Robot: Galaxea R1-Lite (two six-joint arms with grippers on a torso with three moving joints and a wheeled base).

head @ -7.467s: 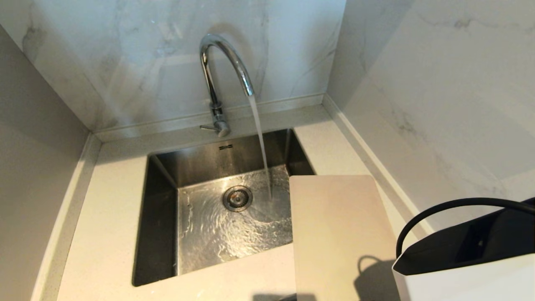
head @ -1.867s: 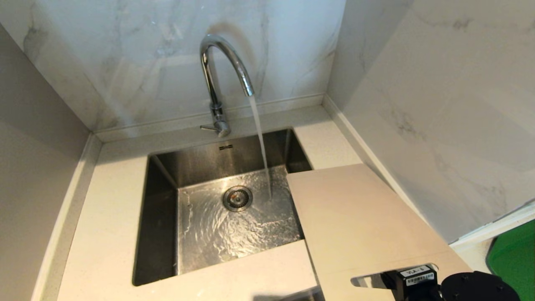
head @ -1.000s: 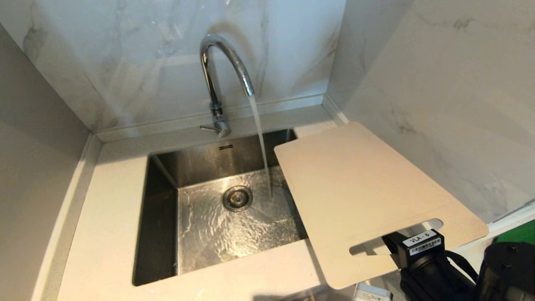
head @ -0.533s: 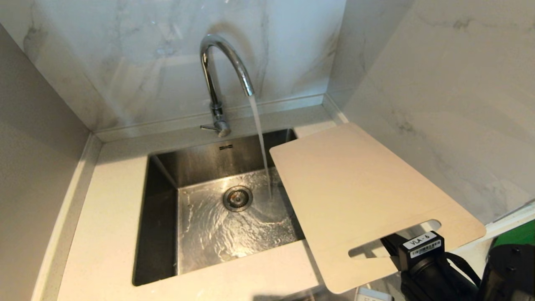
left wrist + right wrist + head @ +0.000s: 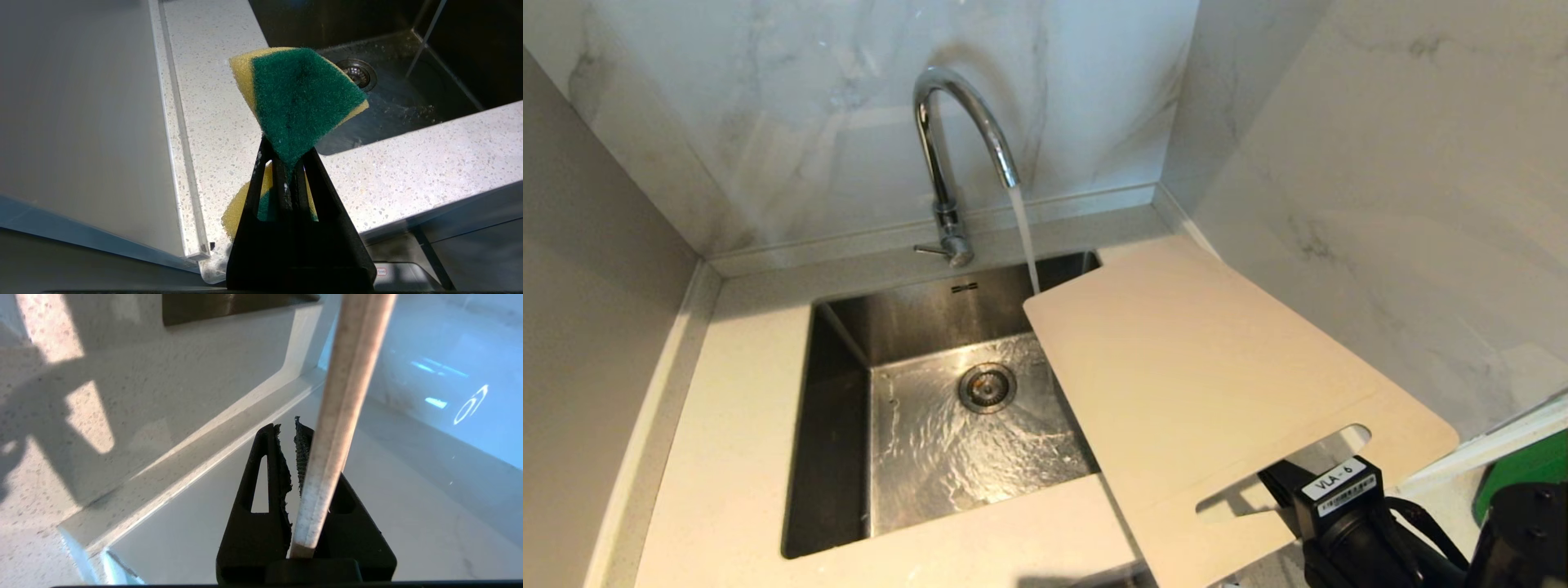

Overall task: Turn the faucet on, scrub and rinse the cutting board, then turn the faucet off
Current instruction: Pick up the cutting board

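Cutting board (image 5: 1209, 384): shifted left since a moment ago, corner now under faucet (image 5: 956, 131) stream.
Right end effector (image 5: 292, 457): clamped on board's handle end.
Left end effector (image 5: 288, 163): closed on sponge (image 5: 298, 94).

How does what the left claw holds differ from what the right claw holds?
The left gripper pinches a small, soft green-and-yellow scrubbing sponge; the right gripper clamps a large, rigid cream-white plastic cutting board by its handle end. The sponge bulges out, squeezed between the fingers; the board stays flat. The sponge hangs over the speckled countertop, away from the water; the board's far corner reaches the chrome faucet's stream. Both are held off the counter.
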